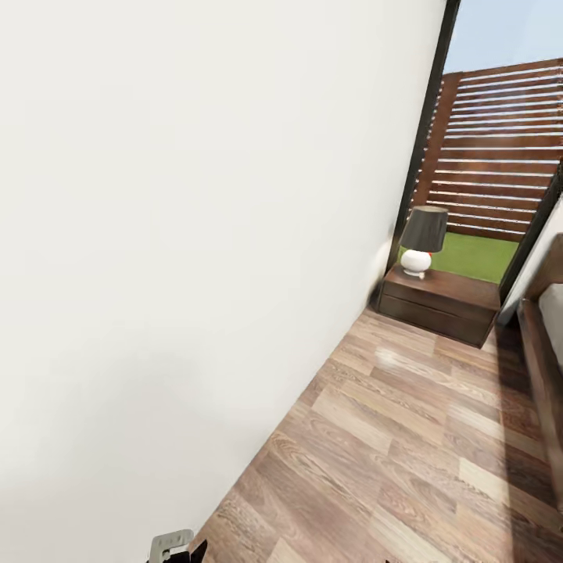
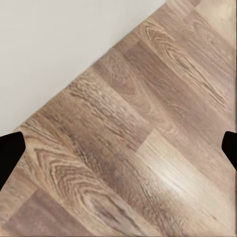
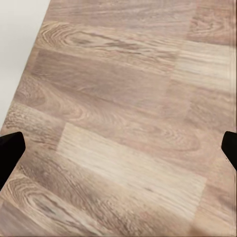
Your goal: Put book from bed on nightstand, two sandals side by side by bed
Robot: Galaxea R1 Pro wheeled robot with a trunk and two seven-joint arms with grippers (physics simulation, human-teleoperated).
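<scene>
Two end effectors hang over bare flooring, each seen through its own wrist camera. The left end effector (image 2: 118, 148) has its black fingertips (image 2: 11, 153) spread far apart, with nothing between them but the wood-plank floor (image 2: 148, 148) and, further off, the foot of the white wall (image 2: 59, 49). The right end effector (image 3: 118, 148) stands likewise — fingertips (image 3: 10, 150) wide apart, gripping nothing, with light brown planks beneath and a sliver of the wall at one corner.

From the head camera, a small grey and black piece of the left arm (image 1: 173, 546) pokes up at the lower edge, close against the wall. That wall fills the left half of this tilted view, and the floor runs away from the robot as a strip between wall and bed (image 1: 547, 352). The bed shows at the right edge: a dark brown wooden side rail and a slice of off-white mattress above it.

At the far end of the floor strip stands the nightstand (image 1: 442, 305), dark reddish-brown, tucked into the corner beside the wall and near the head of the bed. On its top, toward the wall side, sits a lamp (image 1: 422, 238) with a dark shade and a round white base. Behind the nightstand a dark-framed window (image 1: 500, 156) looks out on green grass and a slatted brown fence under pale sky.
</scene>
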